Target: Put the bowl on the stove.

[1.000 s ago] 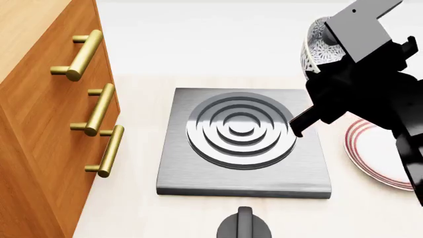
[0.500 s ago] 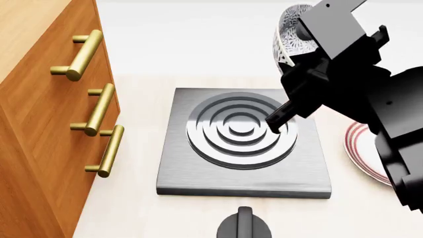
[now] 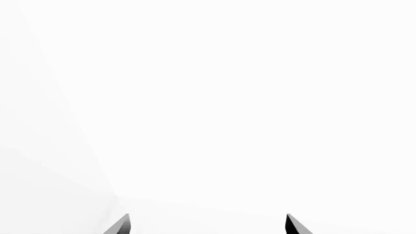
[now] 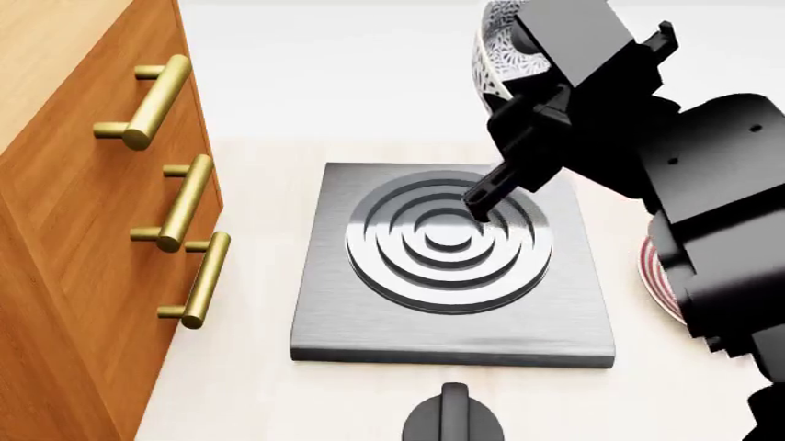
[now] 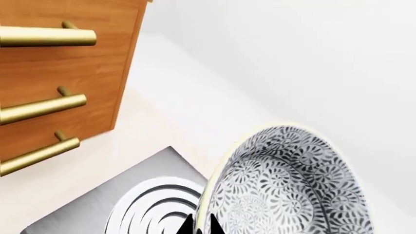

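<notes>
The speckled bowl (image 4: 495, 53) hangs tilted in the air over the far right part of the stove (image 4: 368, 303). My right gripper (image 4: 517, 75) is shut on its pale rim. In the right wrist view the rim sits between the two dark fingertips (image 5: 200, 227), with the patterned inside of the bowl (image 5: 286, 190) to one side and the stove's burner rings (image 5: 140, 209) below. The left gripper (image 3: 206, 226) faces a blank white surface, its two fingertips wide apart with nothing between them. It does not show in the head view.
A wooden drawer cabinet (image 4: 73, 230) with brass handles (image 4: 184, 202) stands close along the stove's left side. The round black knob (image 4: 451, 418) lies in front of the stove. A white plate with red rings (image 4: 656, 276) lies to the right, mostly behind my right arm.
My right arm has carried the bowl to the left, from beside the stove's right edge to above its far right part. It now hides more of the plate.
</notes>
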Controlling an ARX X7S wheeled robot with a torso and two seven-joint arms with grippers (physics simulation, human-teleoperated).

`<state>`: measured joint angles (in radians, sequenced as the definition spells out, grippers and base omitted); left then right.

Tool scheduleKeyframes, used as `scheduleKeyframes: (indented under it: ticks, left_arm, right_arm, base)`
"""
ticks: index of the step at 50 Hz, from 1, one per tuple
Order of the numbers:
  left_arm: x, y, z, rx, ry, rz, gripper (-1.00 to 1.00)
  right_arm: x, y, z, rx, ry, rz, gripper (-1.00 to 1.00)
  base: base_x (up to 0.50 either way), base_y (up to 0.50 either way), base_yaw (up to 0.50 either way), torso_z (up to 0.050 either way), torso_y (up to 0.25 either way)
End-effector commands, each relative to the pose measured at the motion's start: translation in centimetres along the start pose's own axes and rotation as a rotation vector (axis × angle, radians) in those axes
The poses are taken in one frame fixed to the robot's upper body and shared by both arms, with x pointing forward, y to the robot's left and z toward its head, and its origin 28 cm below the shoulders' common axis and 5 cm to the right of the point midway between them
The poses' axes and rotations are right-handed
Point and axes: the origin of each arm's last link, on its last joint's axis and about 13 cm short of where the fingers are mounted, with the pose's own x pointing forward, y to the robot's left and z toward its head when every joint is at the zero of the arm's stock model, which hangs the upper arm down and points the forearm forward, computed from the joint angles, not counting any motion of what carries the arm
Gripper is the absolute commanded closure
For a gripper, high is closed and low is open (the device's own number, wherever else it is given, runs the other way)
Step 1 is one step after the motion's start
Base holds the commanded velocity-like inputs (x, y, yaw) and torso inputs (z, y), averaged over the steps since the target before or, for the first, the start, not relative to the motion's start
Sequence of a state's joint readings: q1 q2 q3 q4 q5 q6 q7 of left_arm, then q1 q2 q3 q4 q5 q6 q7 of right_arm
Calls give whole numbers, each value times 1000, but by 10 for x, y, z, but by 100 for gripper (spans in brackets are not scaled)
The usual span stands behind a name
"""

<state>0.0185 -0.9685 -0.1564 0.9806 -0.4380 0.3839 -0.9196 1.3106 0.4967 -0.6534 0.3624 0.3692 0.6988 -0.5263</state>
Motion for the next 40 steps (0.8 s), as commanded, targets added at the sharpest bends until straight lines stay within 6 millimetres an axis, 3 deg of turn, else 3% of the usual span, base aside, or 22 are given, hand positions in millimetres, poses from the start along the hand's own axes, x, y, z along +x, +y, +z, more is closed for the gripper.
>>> scheduleKeyframes:
  ticks: [1, 7, 28, 40]
  left_arm:
    - [2, 2, 0, 25, -50, 3, -100]
    - [2, 2, 0, 27, -52, 3, -100]
    - [3, 1, 0, 22, -49, -1, -100]
    - [2, 0, 0, 16, -46, -4, -100]
  right_arm:
    - [41, 0, 17, -84, -61, 26, 100]
    - [73, 1, 23, -75, -75, 45, 100]
    - [85, 24, 20, 25, 36, 48, 100]
    - [87, 31, 8, 68, 125, 22, 100]
  base:
    - [0, 0, 0, 0, 0]
    - [0, 0, 0, 0, 0]
    - [0, 0, 0, 0, 0]
    - [0, 0, 0, 0, 1]
